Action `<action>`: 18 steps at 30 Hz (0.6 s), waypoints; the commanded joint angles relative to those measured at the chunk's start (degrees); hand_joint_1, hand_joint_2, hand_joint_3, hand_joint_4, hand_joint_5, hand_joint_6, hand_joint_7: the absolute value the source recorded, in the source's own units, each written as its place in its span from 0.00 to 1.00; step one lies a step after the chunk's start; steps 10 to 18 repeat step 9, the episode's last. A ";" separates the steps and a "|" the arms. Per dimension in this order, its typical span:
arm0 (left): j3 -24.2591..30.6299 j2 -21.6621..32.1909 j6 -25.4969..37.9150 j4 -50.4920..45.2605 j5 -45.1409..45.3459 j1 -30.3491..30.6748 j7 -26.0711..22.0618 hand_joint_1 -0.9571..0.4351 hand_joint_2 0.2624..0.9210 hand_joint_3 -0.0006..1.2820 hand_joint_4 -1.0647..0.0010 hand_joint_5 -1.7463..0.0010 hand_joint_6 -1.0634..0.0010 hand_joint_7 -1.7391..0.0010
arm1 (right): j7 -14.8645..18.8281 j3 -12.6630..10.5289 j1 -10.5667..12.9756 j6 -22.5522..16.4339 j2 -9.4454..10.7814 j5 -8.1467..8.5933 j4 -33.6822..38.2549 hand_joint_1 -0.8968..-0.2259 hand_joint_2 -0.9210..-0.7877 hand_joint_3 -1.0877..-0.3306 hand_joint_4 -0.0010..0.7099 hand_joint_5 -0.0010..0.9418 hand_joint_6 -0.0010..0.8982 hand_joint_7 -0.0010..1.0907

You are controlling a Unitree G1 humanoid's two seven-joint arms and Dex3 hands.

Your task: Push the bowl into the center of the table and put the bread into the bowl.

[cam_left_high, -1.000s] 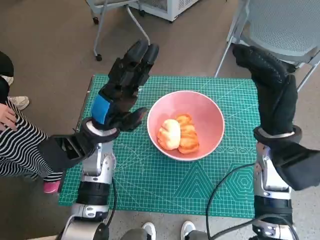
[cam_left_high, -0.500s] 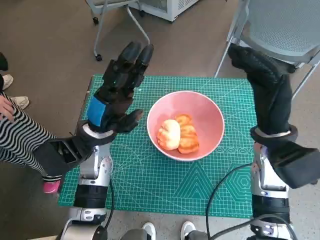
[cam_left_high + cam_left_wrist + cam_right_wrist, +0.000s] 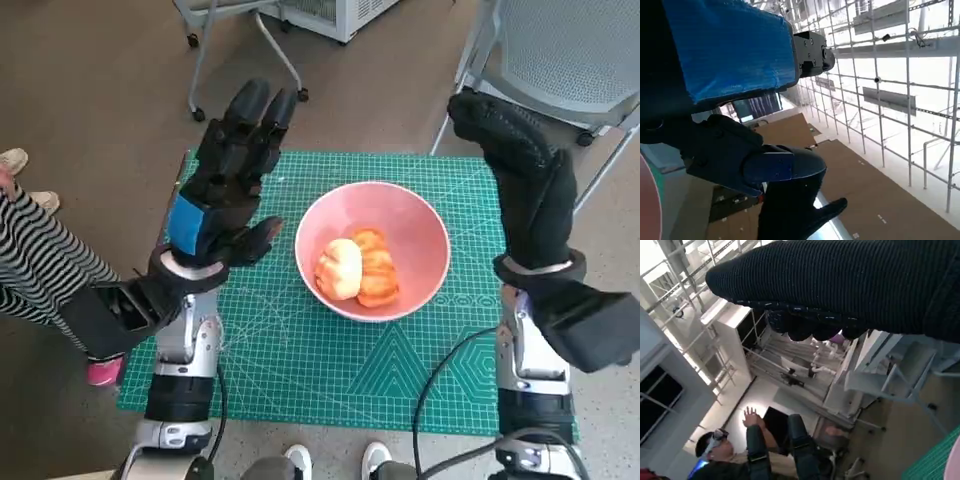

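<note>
A pink bowl (image 3: pixel 420 240) stands near the middle of the green cutting mat (image 3: pixel 300 350). Orange and pale bread (image 3: pixel 357 268) lies inside it. My left hand (image 3: pixel 228 175) is raised to the left of the bowl, fingers spread and empty, clear of the rim. My right hand (image 3: pixel 520 165) is lifted to the right of the bowl, above the mat's far right corner, holding nothing. In the left wrist view the left hand (image 3: pixel 735 100) points up at the ceiling, and a sliver of the pink bowl (image 3: pixel 646 200) shows at the edge. The right hand's glove (image 3: pixel 850 285) fills the top of the right wrist view.
A grey chair (image 3: pixel 560 50) stands behind the table's far right corner, and a wheeled chair base (image 3: pixel 235 60) behind the far left. A person in striped clothing (image 3: pixel 40 270) sits at the left; another person (image 3: pixel 750 455) shows in the right wrist view. Shoe tips (image 3: pixel 335 460) show by the near edge.
Both hands have stayed nearly in place beside the bowl. The bowl and bread have not moved. The striped-clothed person has pulled back to the left.
</note>
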 commanded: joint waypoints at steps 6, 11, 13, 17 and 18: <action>-0.39 0.01 -0.50 -1.07 0.50 1.46 0.83 0.48 1.00 0.29 0.97 0.97 1.00 0.87 | 1.10 0.08 1.14 1.51 0.68 1.33 0.35 0.32 0.00 0.55 0.29 0.00 0.03 0.53; -0.38 -0.09 -0.99 -0.88 0.65 1.47 1.02 0.52 1.00 0.30 0.97 0.97 1.00 0.86 | 1.26 0.05 1.27 1.56 0.72 1.40 0.28 0.32 0.00 0.55 0.29 0.00 0.03 0.54; -0.38 -0.09 -0.99 -0.88 0.65 1.47 1.02 0.52 1.00 0.30 0.97 0.97 1.00 0.86 | 1.26 0.05 1.27 1.56 0.72 1.40 0.28 0.32 0.00 0.55 0.29 0.00 0.03 0.54; -0.38 -0.09 -0.99 -0.88 0.65 1.47 1.02 0.52 1.00 0.30 0.97 0.97 1.00 0.86 | 1.26 0.05 1.27 1.56 0.72 1.40 0.28 0.32 0.00 0.55 0.29 0.00 0.03 0.54; -0.38 -0.09 -0.99 -0.88 0.65 1.47 1.02 0.52 1.00 0.30 0.97 0.97 1.00 0.86 | 1.26 0.05 1.27 1.56 0.72 1.40 0.28 0.32 0.00 0.55 0.29 0.00 0.03 0.54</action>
